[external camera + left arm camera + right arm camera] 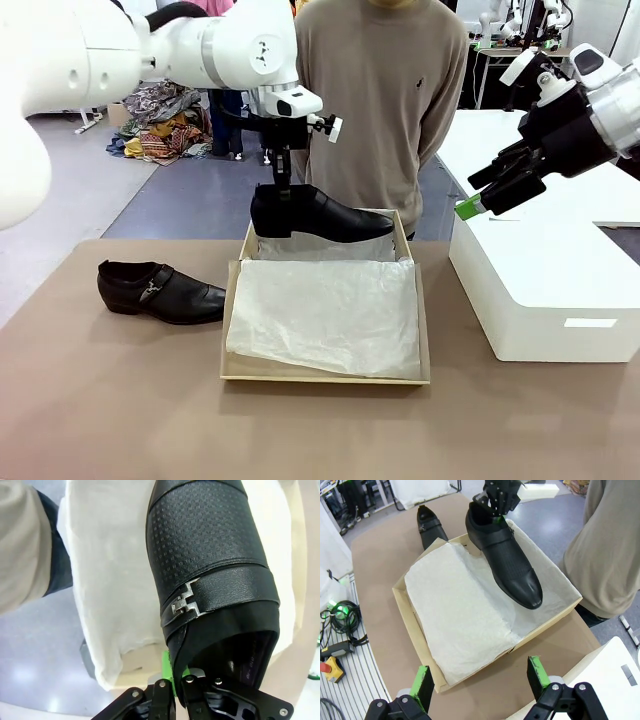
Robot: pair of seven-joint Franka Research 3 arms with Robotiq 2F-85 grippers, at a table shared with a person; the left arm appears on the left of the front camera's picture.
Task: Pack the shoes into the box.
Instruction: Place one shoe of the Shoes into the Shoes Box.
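Box (325,379) lies nearest; over its far edge my left pincer (284,190) grips one shoe (325,215), other shoe (165,292) lies left of it, right pincer (479,672) gapes open.

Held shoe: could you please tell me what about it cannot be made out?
Toe of the held shoe: cut off by left wrist view's top edge.
Insole print: too dark and small there.
One fingertip of the left end effector: inside the heel opening, same view.

Two black shoes (325,216), one cardboard box (325,378), one white block (540,300), one person (380,100) at the table.
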